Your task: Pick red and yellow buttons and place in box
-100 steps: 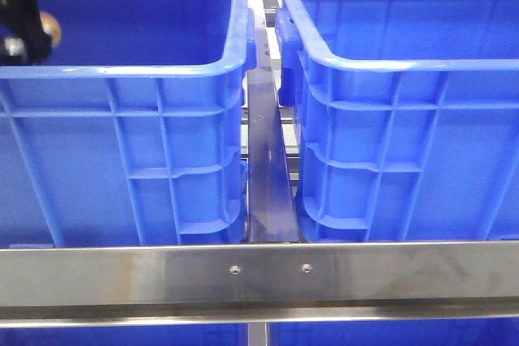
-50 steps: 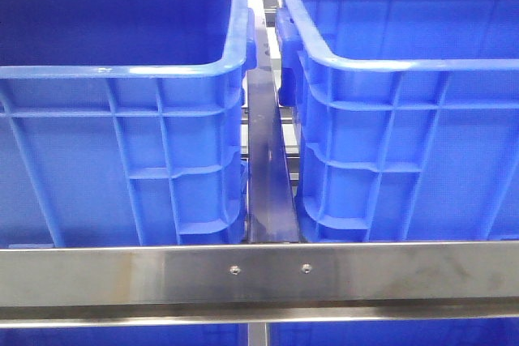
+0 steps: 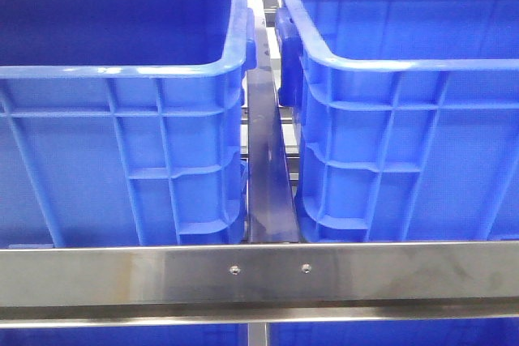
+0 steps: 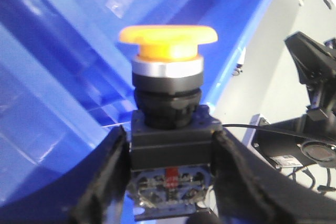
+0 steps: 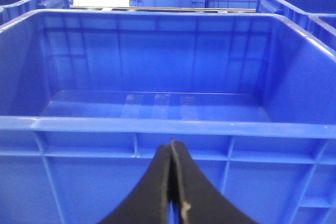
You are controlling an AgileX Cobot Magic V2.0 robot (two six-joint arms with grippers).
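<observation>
Left end effector (image 4: 170, 182) pinching yellow button (image 4: 168, 43); right end effector (image 5: 172, 182) pressed together, empty

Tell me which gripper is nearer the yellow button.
Left. The left gripper is clamped on the yellow button, its black base between the fingers. The right gripper is shut and empty, facing a blue crate, with no button in its view.

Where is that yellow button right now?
The yellow button shows only in the left wrist view, gripped between the left gripper fingers, with a blue crate behind it.
</observation>
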